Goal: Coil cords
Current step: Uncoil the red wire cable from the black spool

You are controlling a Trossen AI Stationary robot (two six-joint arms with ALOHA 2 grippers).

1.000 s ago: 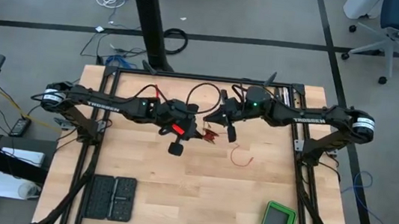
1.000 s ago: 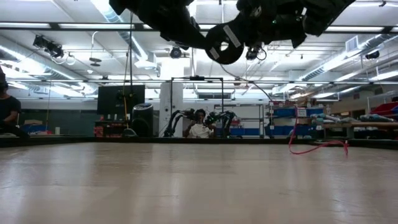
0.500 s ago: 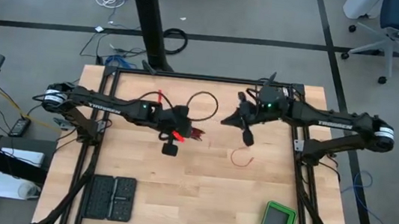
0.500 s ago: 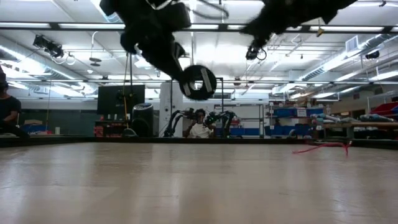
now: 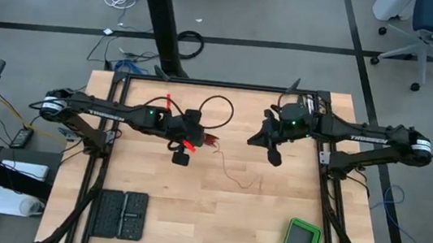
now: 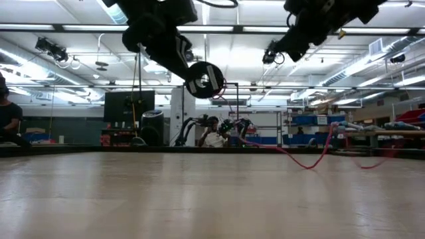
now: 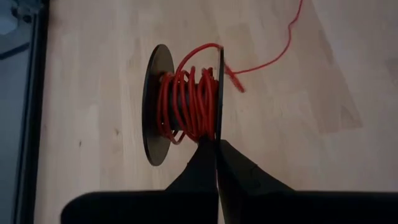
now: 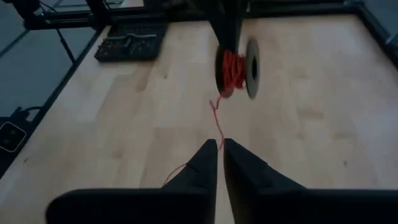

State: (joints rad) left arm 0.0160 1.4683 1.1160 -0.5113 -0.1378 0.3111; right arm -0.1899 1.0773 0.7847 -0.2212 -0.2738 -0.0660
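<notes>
We judge coiling partly done: left claw (image 7: 216,146) clamps spool (image 7: 183,102) rim at frame centre, cord (image 5: 231,172) mostly wound, loose tail across table (image 5: 189,217). Right claw (image 8: 220,152) closed, empty.

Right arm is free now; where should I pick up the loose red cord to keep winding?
Probably grip the slack run of the red cord lying flat on the table, past where it leaves the spool held by the left gripper. Come straight down with the right gripper, jaws across the strand; it is thin and limp.
</notes>
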